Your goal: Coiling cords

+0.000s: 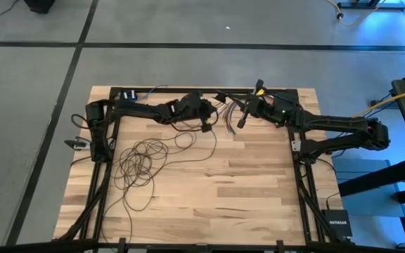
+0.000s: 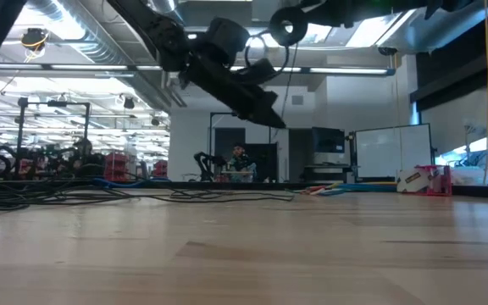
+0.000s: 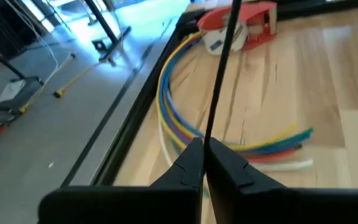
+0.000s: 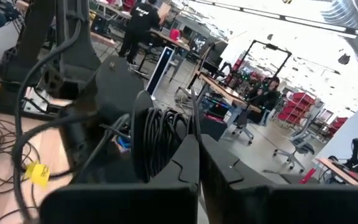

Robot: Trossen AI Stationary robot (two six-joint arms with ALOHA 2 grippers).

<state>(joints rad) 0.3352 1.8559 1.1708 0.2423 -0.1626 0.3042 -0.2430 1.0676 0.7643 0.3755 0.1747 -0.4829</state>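
Left pincer (image 3: 202, 163) is clenching the cords (image 1: 140, 165) above the desk (image 1: 245, 183); right pincer (image 4: 197, 158) is clenched, apparently on a strand too. Light, limp wire likely tangling; best gripped along a free strand.

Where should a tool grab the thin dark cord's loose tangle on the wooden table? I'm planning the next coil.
Grip one outer strand of the thin dark cord's loose tangle, probably from straight above: the loops lie flat on the wooden table, with bare boards beside them.

Grey floor (image 1: 34, 105) crossed by dark strips around the wooden table (image 1: 223, 183). Far room: bright ceiling lights (image 2: 66, 85), exposed ducts (image 2: 53, 13), whiteboard (image 2: 392, 148) at right, seated person (image 2: 240, 161) at a desk.
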